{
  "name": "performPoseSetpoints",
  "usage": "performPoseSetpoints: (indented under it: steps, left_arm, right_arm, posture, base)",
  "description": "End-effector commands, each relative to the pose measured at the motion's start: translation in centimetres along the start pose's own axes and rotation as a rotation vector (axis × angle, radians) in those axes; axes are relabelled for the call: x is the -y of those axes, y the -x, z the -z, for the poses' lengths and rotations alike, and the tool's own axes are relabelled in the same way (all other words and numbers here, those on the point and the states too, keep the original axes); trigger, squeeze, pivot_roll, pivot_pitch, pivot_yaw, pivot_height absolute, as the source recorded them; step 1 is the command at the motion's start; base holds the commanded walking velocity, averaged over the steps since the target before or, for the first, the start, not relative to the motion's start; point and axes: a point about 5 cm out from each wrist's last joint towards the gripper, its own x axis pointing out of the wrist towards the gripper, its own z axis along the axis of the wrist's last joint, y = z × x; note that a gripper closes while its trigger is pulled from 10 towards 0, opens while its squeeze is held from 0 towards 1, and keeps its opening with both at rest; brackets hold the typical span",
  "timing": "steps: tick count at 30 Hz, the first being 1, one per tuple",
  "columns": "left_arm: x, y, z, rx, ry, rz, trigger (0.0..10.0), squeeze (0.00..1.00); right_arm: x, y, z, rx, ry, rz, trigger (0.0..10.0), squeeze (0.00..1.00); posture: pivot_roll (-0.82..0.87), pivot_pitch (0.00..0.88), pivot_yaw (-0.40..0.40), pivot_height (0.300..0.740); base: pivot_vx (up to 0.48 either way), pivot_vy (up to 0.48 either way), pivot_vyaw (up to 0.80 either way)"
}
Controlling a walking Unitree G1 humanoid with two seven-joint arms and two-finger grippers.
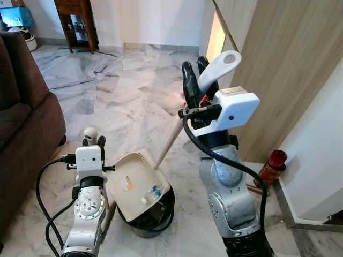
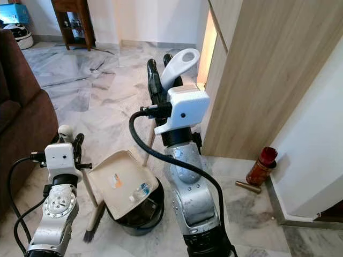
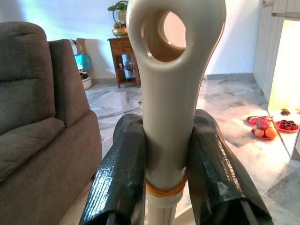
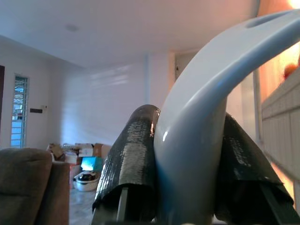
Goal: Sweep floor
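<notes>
Left tool [image 3: 164,187]: closed on the cream broom handle [image 3: 171,93] just under its ring-shaped end, both black fingers [image 3: 119,178] pressed to its sides above an orange band.
Right tool [image 4: 187,159]: clamped around the white dustpan handle [image 1: 218,68], whose looped end rises above the fingertips.
Broom: stands near upright below the left tool; its dark bristles [image 2: 92,227] touch the marble floor [image 1: 123,91] just beside the bin, on the sofa's side.
Dustpan [image 1: 138,179]: a cream ribbed tray, tilted over the rim of the bin, joined to a long pale stick [image 1: 170,142] that runs up toward the right tool.
Debris: small scraps lie on the tray, one orange [image 1: 127,183], one clear with blue [image 1: 154,191].
Bin [image 1: 153,217]: round, black, on the floor between the two arms.
Sofa [image 1: 21,134]: brown, along the floor's left edge, near the left arm.
Wooden panel [image 1: 284,69]: light wood, beside the right arm.
Red bottle [image 1: 272,167]: upright on the floor at the foot of the panel, against the white wall; a small brass-coloured cylinder [image 2: 247,187] lies next to it.
Far corner: a dark wooden stand [image 1: 77,24] against the far wall.
</notes>
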Motion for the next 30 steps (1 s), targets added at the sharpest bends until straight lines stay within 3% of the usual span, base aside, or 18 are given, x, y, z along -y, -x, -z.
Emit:
performPoseSetpoints:
  steps: [1,13,18,30]
  left_arm:
    - [0.1,-0.2,-1.0,0.054,-0.002,-0.003,10.0,0.00]
    - [0.0,-0.2,-1.0,0.054,-0.002,-0.005,10.0,0.00]
    - [0.1,-0.2,-1.0,0.054,-0.001,-0.003,10.0,0.00]
    - [-0.1,-0.1,-1.0,0.053,-0.002,-0.014,10.0,0.00]
  right_arm:
    - [-1.5,0.0,-1.5,0.104,0.019,-0.055,10.0,0.00]
    - [-3.6,0.7,-1.5,0.131,0.012,-0.145,10.0,0.00]
    - [-4.9,1.2,-1.5,0.173,0.071,-0.218,10.0,0.00]
    - [-5.6,1.2,-1.8,0.210,0.102,-0.257,10.0,0.00]
  posture:
    - [0.09,0.000,-0.031,0.740]
    - [0.10,0.000,-0.036,0.740]
    - [0.10,0.000,-0.039,0.740]
    - [0.11,0.000,-0.049,0.740]
  base:
    - [0.000,0.000,0.00]
    - [0.000,0.000,0.00]
    - [0.000,0.000,0.00]
    - [0.000,0.000,0.00]
